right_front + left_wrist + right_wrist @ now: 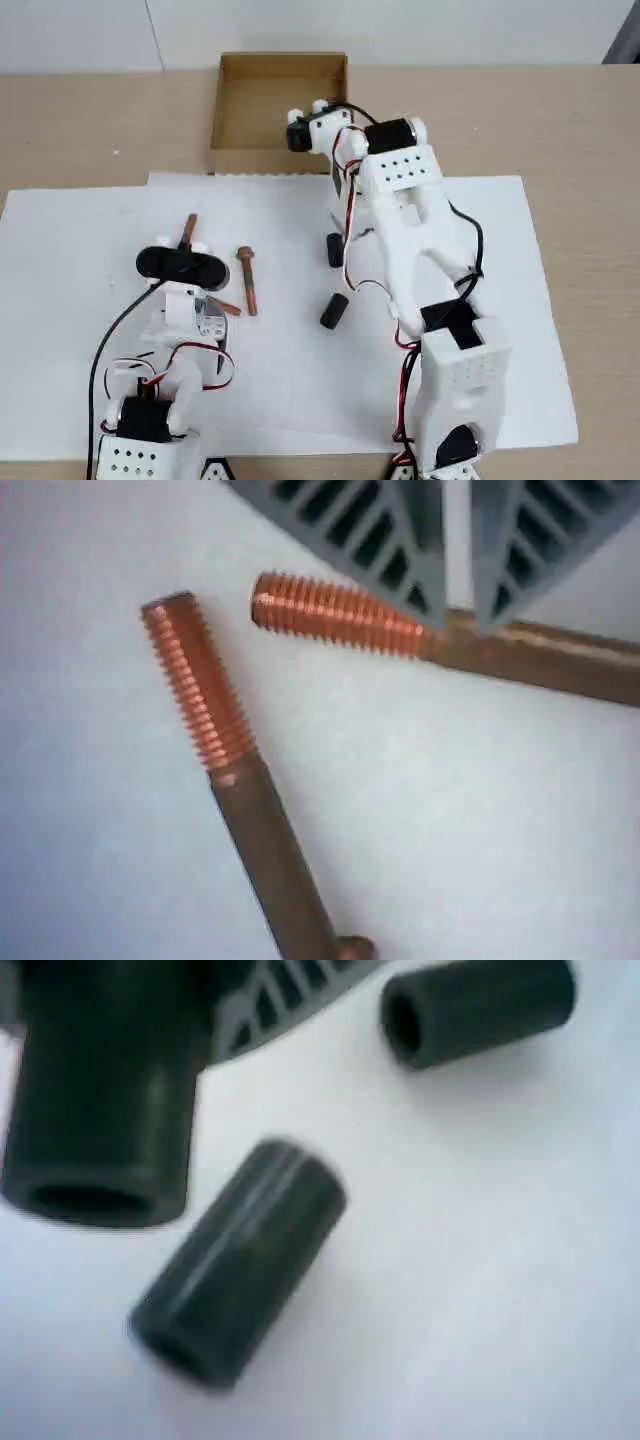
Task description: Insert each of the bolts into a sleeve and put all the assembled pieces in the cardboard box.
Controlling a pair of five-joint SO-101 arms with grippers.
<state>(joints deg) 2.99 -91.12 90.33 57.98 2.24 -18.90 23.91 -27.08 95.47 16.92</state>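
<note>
Two copper bolts show in the left wrist view. One bolt [250, 810] lies free on the white paper. The other bolt [340, 615] runs across under my left gripper [458, 625], whose fingers are just above it where the thread meets the shank. From above, the left gripper [208, 312] sits beside the free bolt [247, 282], and a third bolt [188, 230] pokes out behind the arm. My right gripper [150, 1060] is shut on a black sleeve [100, 1110], held above two loose sleeves [240, 1265] [480, 1005]. The cardboard box [260, 100] stands at the back.
A white paper sheet [80, 300] covers the wooden table. The two loose sleeves [335, 250] [334, 311] lie between the arms. The right arm's wrist [320, 130] hangs over the box's near right corner.
</note>
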